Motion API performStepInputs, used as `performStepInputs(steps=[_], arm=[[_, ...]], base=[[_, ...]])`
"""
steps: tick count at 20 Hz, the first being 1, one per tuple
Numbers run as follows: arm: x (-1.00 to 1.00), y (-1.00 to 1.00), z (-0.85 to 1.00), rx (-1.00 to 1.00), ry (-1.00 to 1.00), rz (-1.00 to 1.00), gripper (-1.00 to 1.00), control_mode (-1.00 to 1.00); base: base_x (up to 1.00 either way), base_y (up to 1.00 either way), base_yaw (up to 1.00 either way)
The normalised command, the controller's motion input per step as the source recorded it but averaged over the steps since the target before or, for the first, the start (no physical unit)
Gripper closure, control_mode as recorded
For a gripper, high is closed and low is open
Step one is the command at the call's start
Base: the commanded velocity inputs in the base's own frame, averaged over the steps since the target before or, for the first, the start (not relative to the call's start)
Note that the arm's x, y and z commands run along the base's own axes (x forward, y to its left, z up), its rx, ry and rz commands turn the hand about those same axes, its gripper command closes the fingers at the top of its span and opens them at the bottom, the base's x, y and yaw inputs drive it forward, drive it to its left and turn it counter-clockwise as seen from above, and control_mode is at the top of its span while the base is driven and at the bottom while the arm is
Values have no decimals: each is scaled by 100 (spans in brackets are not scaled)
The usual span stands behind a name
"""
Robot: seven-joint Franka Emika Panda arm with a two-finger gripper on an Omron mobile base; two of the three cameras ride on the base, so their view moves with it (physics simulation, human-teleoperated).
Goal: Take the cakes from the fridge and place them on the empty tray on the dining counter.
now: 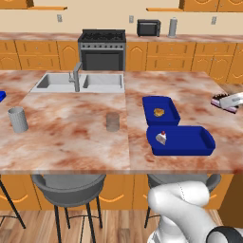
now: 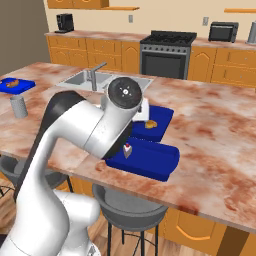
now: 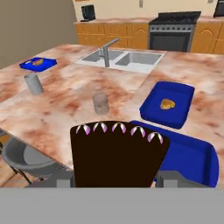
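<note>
The dark chocolate cake (image 3: 118, 153) with pink trim sits between my gripper's (image 3: 116, 181) fingers, and the gripper is shut on it. In the left base view the gripper (image 1: 231, 100) hovers over the dining counter (image 1: 71, 128) at the far right, beyond the near blue tray (image 1: 190, 142), with the chocolate cake (image 1: 222, 103) in it. The white cherry-topped cake (image 1: 162, 138) stands in that tray's left end; both the cake (image 2: 127, 150) and the tray (image 2: 155, 162) also show past my arm. In the hand view the tray (image 3: 192, 155) lies low right of the cake. The fridge is out of view.
A second blue tray (image 1: 160, 109) with a golden pastry (image 3: 167, 104) lies just behind the near one. The sink (image 1: 80, 81) and faucet (image 1: 76, 76) are at the back left. A grey cup (image 1: 18, 119) and a glass (image 1: 112, 122) stand on the counter. Stools (image 1: 69, 185) line the near edge.
</note>
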Motion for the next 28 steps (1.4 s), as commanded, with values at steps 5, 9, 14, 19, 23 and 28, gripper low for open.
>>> performStepInputs(steps=[5, 9, 14, 19, 23, 28], arm=[[14, -4, -25, -21, 0, 57, 100, -100], [2, 0, -14, -36, 0, 55, 100, -100], [0, 0, -45, -35, -11, 45, 100, -100], [10, 0, -34, -6, -17, 9, 100, -100], [16, 0, -44, 12, 3, 0, 100, -100], [21, -2, -49, 18, 13, 0, 100, -100]], base=[[0, 0, 0], [0, 0, 0], [0, 0, 0], [0, 0, 0], [0, 0, 0], [0, 0, 0]])
